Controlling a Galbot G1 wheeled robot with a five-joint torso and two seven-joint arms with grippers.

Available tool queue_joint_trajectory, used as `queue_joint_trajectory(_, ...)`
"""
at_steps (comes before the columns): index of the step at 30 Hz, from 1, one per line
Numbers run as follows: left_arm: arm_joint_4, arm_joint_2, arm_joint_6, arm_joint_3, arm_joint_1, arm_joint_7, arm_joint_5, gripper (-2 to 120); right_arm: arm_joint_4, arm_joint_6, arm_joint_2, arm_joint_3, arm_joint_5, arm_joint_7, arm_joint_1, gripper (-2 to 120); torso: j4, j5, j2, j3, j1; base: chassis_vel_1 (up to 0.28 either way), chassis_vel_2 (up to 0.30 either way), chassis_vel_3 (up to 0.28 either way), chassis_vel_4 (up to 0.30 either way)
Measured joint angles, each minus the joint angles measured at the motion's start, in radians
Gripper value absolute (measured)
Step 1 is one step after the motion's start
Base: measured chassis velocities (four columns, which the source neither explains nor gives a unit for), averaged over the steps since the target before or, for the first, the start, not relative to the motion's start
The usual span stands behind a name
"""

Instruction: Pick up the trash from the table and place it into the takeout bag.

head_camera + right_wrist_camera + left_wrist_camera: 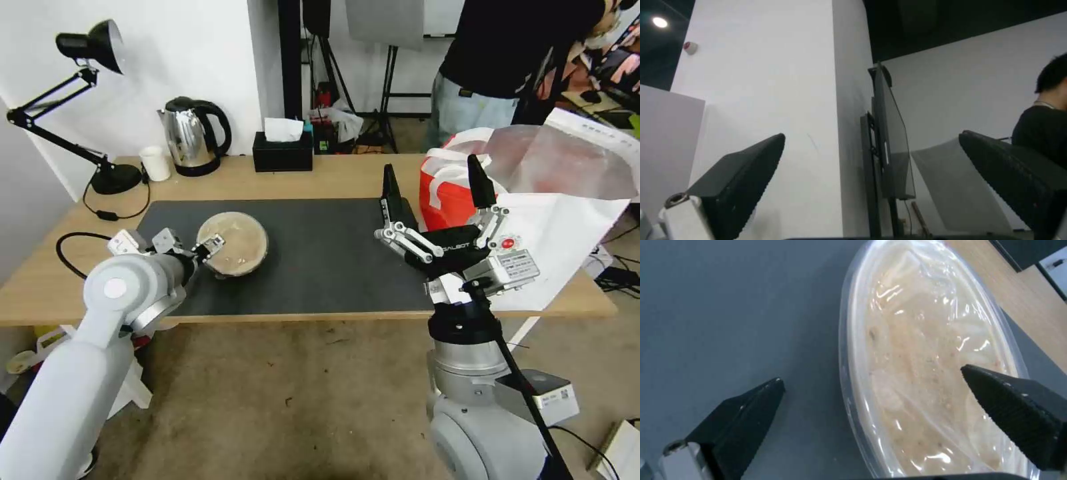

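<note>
head view overlooks table (320,177), wrists close-in

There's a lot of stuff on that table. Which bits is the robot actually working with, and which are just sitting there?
Part of the job:
- round beige lidded bowl, with the open left gripper at its rim
- takeout bag, behind the open, raised right gripper
- table

Just lying about:
- desk lamp
- kettle
- small white cup
- black tissue box

Mat-covered table (333,175) bearing bowl (235,244), bag (533,220)
</note>
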Motion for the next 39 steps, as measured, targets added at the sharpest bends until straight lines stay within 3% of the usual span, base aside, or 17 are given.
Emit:
queue_joint_trajectory(34,0.043,-0.038,0.005,0.044,-0.032,0.023,-0.012,100,-0.01,0.003,0.003,0.008,0.002,0.002,0.005,100,0.0,0.0,0.0,0.0,0.0,0.0,0.0,0.0,0.0)
queue_joint_trajectory(39,0.044,-0.039,0.005,0.045,-0.032,0.025,-0.012,89,-0.01,0.004,0.002,0.009,0.002,0.003,0.006,100,0.0,0.0,0.0,0.0,0.0,0.0,0.0,0.0,0.0)
